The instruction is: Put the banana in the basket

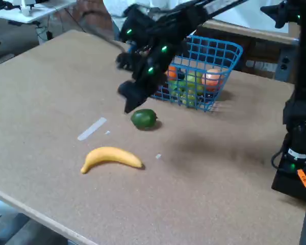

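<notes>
In the fixed view the yellow banana [111, 156] lies flat on the brown table, near the front edge, curved side up. The blue wire basket [222, 52] stands at the back, holding several fruits, green and orange among them. My black gripper [128, 103] hangs above the table in front of the basket's left side, just left of and above a round green fruit [143, 119], well apart from the banana. Its fingers are blurred and dark, so whether they are open or shut does not show. Nothing is seen in them.
A strip of white tape [92, 128] lies on the table left of the green fruit. The arm's black base [296, 153] stands at the right edge. The table's front edge [35, 217] runs diagonally at lower left.
</notes>
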Controlling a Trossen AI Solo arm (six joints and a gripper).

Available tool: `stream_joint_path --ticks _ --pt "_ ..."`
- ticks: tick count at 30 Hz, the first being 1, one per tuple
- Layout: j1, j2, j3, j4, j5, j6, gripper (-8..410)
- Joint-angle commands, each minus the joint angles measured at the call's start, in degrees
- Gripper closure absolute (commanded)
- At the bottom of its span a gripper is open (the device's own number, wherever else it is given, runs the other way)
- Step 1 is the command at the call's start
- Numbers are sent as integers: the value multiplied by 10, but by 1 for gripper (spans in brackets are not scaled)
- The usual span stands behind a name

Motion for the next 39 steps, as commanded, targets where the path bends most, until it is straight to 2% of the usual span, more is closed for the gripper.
stream_joint_path --ticks 1,7,13,27,36,39 --pt "30 58 39 -4 -12 5 183" --pt "60 115 70 -4 -16 10 183" --pt "67 141 68 -4 -15 10 183" --pt "71 149 66 -4 6 -31 183" --pt "69 149 66 -5 18 -31 182" --pt "69 149 66 -6 19 -31 164"
